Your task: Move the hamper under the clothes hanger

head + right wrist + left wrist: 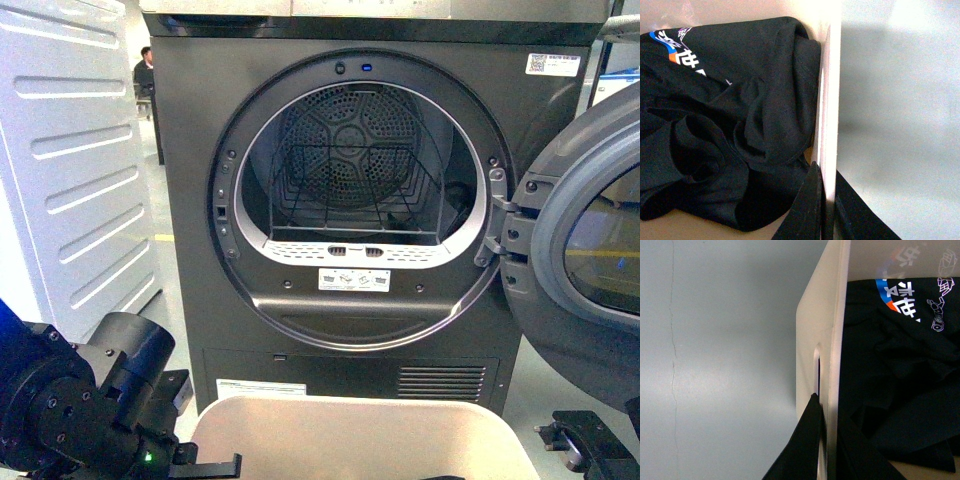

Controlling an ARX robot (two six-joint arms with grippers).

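Note:
The beige hamper [360, 435] sits low in the front view, right before the dryer, with only the inside of its far wall and rim showing. My left gripper [827, 440] is shut on the hamper's side wall [812, 330] by the slot handle [816, 370]. On the opposite wall [829, 100] my right gripper [824, 200] is shut, one finger inside and one outside. A black T-shirt [725, 125] with printed lettering lies crumpled inside the hamper, also seen as dark cloth [900, 370] in the left wrist view. The clothes hanger is out of view.
A dark grey dryer [360, 200] stands straight ahead, a wire rack in its drum and its round door [590, 250] swung open to the right. A white ribbed panel [70, 170] stands at the left. Pale grey floor [720, 365] lies beside the hamper.

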